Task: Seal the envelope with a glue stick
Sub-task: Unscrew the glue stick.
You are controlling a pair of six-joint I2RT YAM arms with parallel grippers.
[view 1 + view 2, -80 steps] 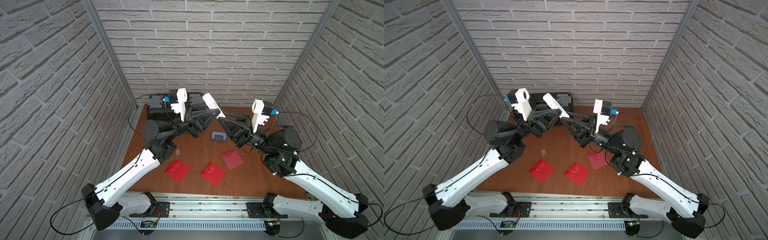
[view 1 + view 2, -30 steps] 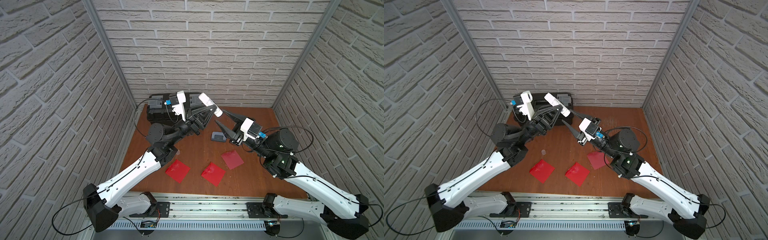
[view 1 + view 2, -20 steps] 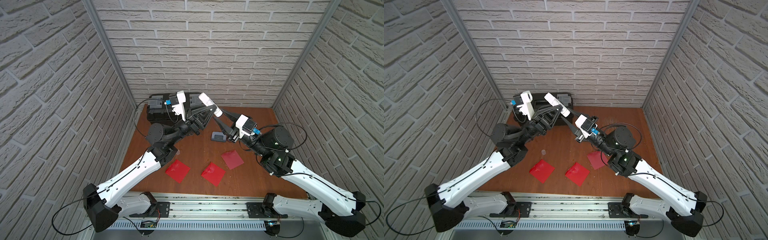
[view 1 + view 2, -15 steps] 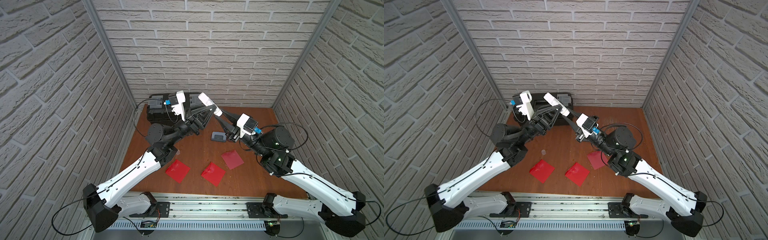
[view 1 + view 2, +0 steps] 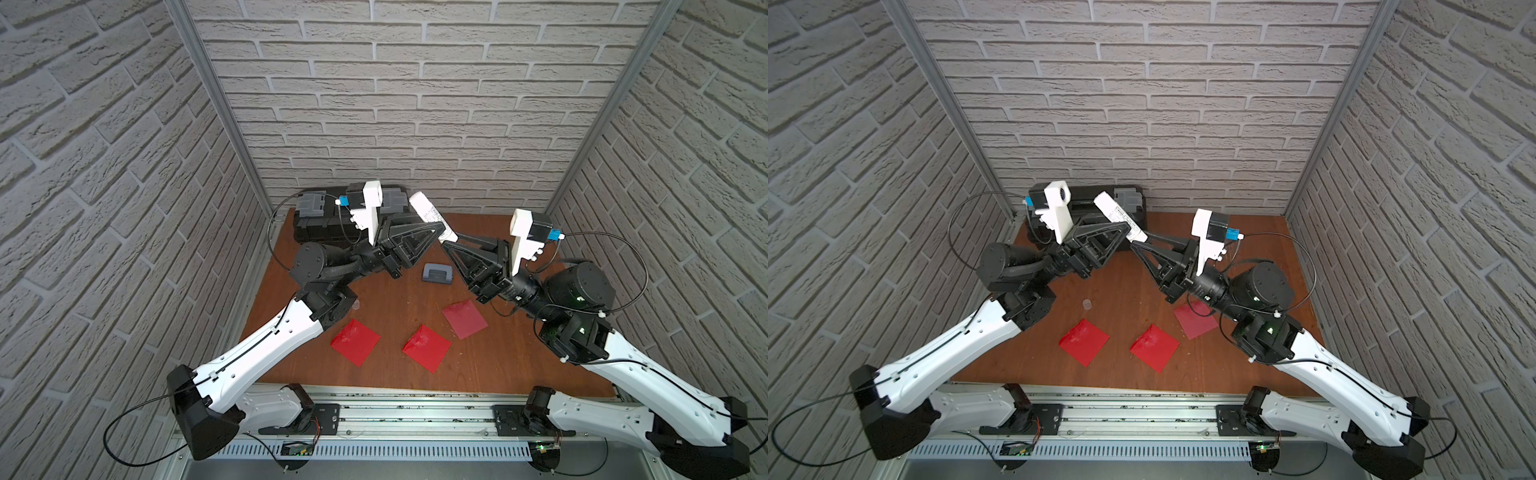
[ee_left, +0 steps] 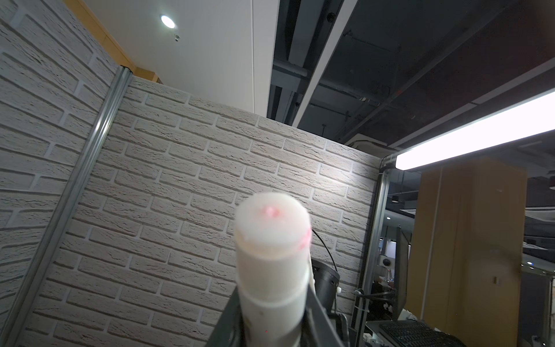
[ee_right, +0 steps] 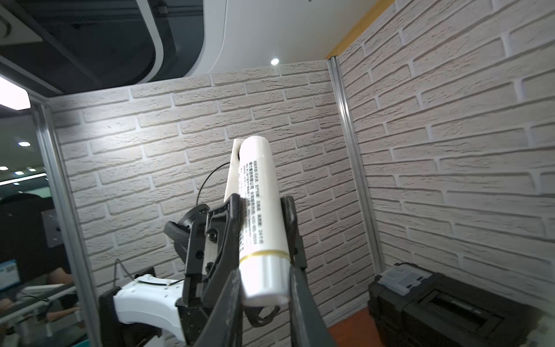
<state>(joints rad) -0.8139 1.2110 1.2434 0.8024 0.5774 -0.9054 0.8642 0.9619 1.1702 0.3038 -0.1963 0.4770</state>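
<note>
1. Turning the base of the glue stick (image 5: 432,216) looks like the step in hand. The stick is held in the air, well above the tabletop (image 5: 395,299), bridged between both sets of fingers.
2. The left fingers (image 5: 428,232) are clamped on the printed body of the stick. The uncapped glue end (image 6: 271,216) projects beyond them, tilted up toward the back wall, with pink smears on its face.
3. The right fingers (image 5: 451,249) are closed tight on the silvery base end, just below the left grip.
4. Hold the left grip firm and motionless.
5. Rotate the right wrist about the long axis of the stick only. A sideways pull would likely lever the stick out of the left fingers.
6. Wind out only a short length of glue. A long column would probably smear or snap against paper.
7. Arm pose: both forearms rise from the front rail. Both wrists are bent so that the two sets of fingers meet almost tip to tip, angled upward.
8. Three red envelopes (image 5: 427,348) lie flat on the tabletop, far beneath the fingers and toward the front.
9. A small clear cap (image 5: 1087,304) rests on the tabletop below the left arm.
10. A grey hole punch (image 5: 435,274) sits beneath the fingertips.
</note>
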